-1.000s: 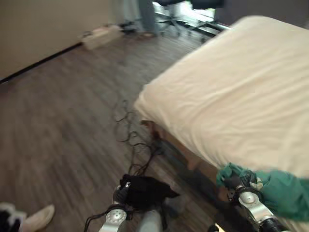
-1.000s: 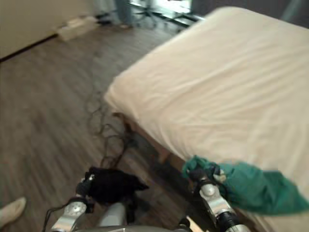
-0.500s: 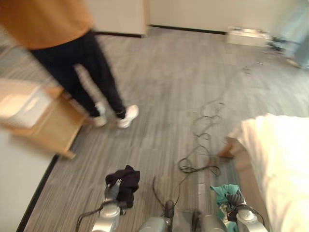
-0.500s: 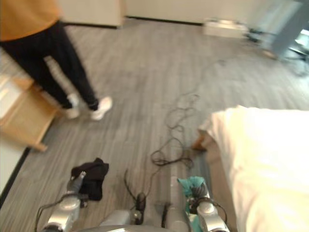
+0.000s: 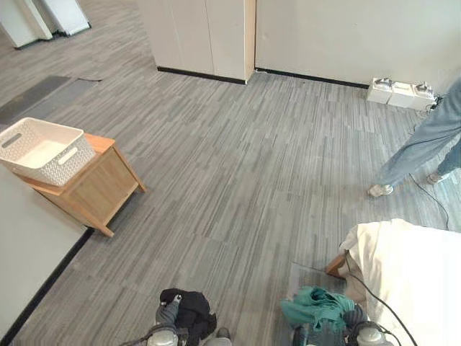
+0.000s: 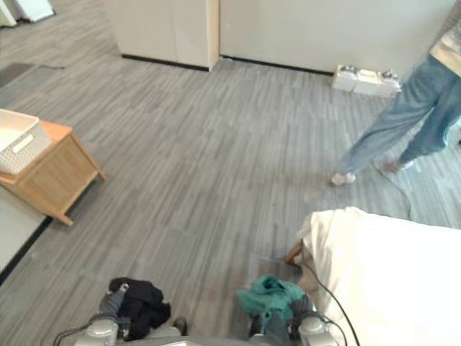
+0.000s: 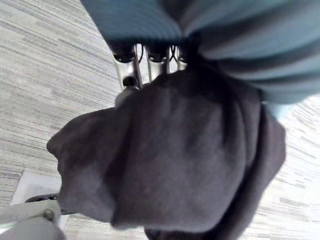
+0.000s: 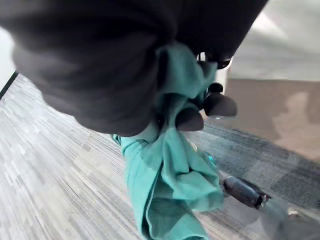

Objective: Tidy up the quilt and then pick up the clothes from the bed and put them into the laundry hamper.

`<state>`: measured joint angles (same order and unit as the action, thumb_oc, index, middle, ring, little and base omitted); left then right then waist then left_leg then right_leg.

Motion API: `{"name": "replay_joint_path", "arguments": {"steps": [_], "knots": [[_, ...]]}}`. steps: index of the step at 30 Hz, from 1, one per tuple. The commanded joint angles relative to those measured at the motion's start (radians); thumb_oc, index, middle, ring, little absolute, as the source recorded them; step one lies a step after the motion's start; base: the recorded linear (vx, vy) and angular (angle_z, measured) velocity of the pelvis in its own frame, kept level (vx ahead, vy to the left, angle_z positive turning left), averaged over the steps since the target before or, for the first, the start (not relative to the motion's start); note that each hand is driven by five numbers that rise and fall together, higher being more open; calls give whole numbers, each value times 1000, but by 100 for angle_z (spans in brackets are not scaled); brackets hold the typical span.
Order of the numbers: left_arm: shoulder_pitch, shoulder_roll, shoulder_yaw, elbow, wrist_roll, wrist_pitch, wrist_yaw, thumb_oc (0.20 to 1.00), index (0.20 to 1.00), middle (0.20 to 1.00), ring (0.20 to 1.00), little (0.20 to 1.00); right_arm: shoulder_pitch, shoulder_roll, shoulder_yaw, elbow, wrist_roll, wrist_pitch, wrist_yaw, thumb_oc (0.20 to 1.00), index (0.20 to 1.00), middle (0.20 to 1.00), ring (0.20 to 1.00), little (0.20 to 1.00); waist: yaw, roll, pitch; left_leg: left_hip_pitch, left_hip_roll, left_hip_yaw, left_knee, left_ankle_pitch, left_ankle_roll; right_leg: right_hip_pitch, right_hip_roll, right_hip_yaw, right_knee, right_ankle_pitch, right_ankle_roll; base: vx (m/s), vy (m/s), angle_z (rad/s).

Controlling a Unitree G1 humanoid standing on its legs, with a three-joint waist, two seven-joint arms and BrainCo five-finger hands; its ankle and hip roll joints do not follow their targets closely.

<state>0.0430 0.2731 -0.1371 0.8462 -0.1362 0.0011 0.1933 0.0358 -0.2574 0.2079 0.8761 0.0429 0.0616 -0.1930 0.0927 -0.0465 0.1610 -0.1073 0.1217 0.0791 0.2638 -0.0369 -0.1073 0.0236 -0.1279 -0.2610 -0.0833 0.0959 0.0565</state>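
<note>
While the head camera looked down on grey plank flooring, the left hand (image 5: 167,317) was clenched round a bunched black garment (image 7: 170,155) at 7 o'clock, and the right hand (image 8: 200,107) gripped a crumpled teal garment (image 8: 170,185) at 5 o'clock. A white perforated plastic laundry hamper (image 5: 42,149) sat on a low wooden cabinet (image 5: 101,187) at 9 o'clock, well apart from both hands. The cream quilt-covered bed corner (image 6: 389,267) lay at 4 o'clock, and a person's jean-clad legs (image 6: 392,119) stood at 2 o'clock. Open floor separated hands from hamper. Only the wrist views showed the fingers (image 7: 150,62) curled into each cloth.
</note>
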Motion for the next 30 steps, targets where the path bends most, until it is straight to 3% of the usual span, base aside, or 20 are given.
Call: {"name": "replay_joint_path", "arguments": {"steps": [1,4,7,8,10,12,13,14,15,16,17,18,21,22,23,25,27,28,29,30], "knots": [[-70,15,-24,-38,21,-28,14,200,200,200,200,200,-75,-110,-13,-111,-23,-35,-18,200,200,200,200,200,33,30,106,-100,-39,57,183,97,18,132,39,-53,39,-232,12,464,-63,11],[-38,18,-12,-69,41,-22,10,200,200,200,200,200,-61,-123,-14,-125,-40,-25,-14,200,200,200,200,200,63,30,82,-148,-60,109,-35,38,36,205,46,-57,2,-280,45,558,87,-19],[-27,23,-14,-75,67,-18,7,200,200,200,200,200,-72,-121,-7,-113,-46,-26,-20,200,200,200,200,200,83,45,73,-176,-39,176,-239,126,31,240,52,-75,-3,-310,57,458,136,0],[-33,33,-15,-67,84,-14,8,200,200,200,200,200,-97,-115,0,-105,-52,-28,-28,200,200,200,200,200,99,26,71,-216,-30,194,-325,130,27,289,45,-80,1,-352,68,611,167,52],[-25,43,-8,-54,93,-10,6,200,200,200,200,200,-108,-96,11,-94,-71,-32,-19,200,200,200,200,200,113,6,54,-213,-41,183,-308,157,46,302,42,-65,50,-377,85,703,201,13],[-33,56,-13,-43,102,-3,6,200,200,200,200,200,-116,-80,17,-78,-82,-33,-25,200,200,200,200,200,131,-26,57,-220,-67,172,-245,159,74,277,20,-38,188,-339,107,556,217,-22],[-43,66,-18,-28,106,2,9,200,200,200,200,200,-124,-71,21,-64,-82,-36,-28,200,200,200,200,200,134,-54,69,-209,-96,172,-209,123,103,234,-14,-20,329,-245,152,730,391,17],[-55,71,-24,-21,112,8,19,200,200,200,200,200,-120,-60,17,-62,-80,-28,-23,200,200,200,200,200,113,-45,80,-152,-109,172,-197,88,144,132,-65,2,564,-42,183,525,326,35],[-55,70,-24,-21,112,8,19,200,200,200,200,200,-120,-60,17,-62,-80,-28,-23,200,200,200,200,200,114,-46,79,-153,-109,174,-197,88,144,129,-66,4,567,-43,183,594,347,8],[-65,76,-27,-15,109,9,24,200,200,200,200,200,-125,-58,22,-74,-82,-35,-24,200,200,200,200,200,96,-30,85,-101,-113,166,-218,72,160,68,-64,21,675,37,178,463,207,8],[-68,77,-28,-26,106,12,40,200,200,200,200,200,-126,-60,16,-85,-82,-31,-23,200,200,200,200,200,78,2,94,-38,-105,140,-258,68,168,-15,-56,32,767,24,165,886,326,25],[-81,78,-40,-49,113,9,44,200,200,200,200,200,-115,-64,11,-120,-75,-37,-21,200,200,200,200,200,30,42,117,67,-109,96,-321,58,168,-148,-29,18,799,-74,138,825,210,56],[-91,78,-51,-72,128,3,53,200,200,200,200,200,-96,-71,6,-165,-67,-43,-19,200,200,200,200,200,-20,56,130,139,-121,46,-338,30,150,-203,-9,-10,632,-136,111,629,27,64],[-102,78,-55,-78,142,-3,60,200,200,200,200,200,-88,-77,-5,-176,-60,-50,-29,200,200,200,200,200,-46,52,125,207,-131,1,-351,-21,123,-226,-20,-17,345,-152,102,492,-66,107],[-102,78,-55,-78,142,-3,60,200,200,200,200,200,-88,-77,-5,-176,-60,-50,-29,200,200,200,200,200,-49,55,125,207,-127,-2,-351,-20,122,-218,-16,-22,332,-145,101,792,-113,122],[-108,75,-51,-71,168,-4,54,200,200,200,200,200,-75,-81,-7,-168,-68,-41,-36,200,200,200,200,200,-79,59,112,291,-124,-57,-351,-97,98,-238,-7,71,96,-98,131,664,-80,93],[-97,68,-51,-57,181,-8,54,200,200,200,200,200,-74,-79,8,-175,-98,-32,-20,200,200,200,200,200,-86,52,93,342,-119,-85,-324,-140,92,-246,-7,104,89,-64,144,780,-132,90],[-74,50,-48,-38,170,-13,57,200,200,200,200,200,-74,-80,33,-170,-106,-39,-6,200,200,200,200,200,-88,67,85,320,-103,-84,-135,-87,62,-209,6,94,138,-61,114,664,-154,78],[-74,50,-47,-38,170,-13,57,200,200,200,200,200,-75,-79,34,-170,-106,-39,-6,200,200,200,200,200,-89,65,83,316,-106,-86,-134,-85,62,-212,3,93,137,-59,114,757,-281,106],[-69,48,-42,-33,143,-16,49,200,200,200,200,200,-84,-97,34,-170,-98,-45,-2,200,200,200,200,200,-74,64,104,172,-89,-76,228,46,34,-146,8,70,141,-80,63,442,-283,119]]}}
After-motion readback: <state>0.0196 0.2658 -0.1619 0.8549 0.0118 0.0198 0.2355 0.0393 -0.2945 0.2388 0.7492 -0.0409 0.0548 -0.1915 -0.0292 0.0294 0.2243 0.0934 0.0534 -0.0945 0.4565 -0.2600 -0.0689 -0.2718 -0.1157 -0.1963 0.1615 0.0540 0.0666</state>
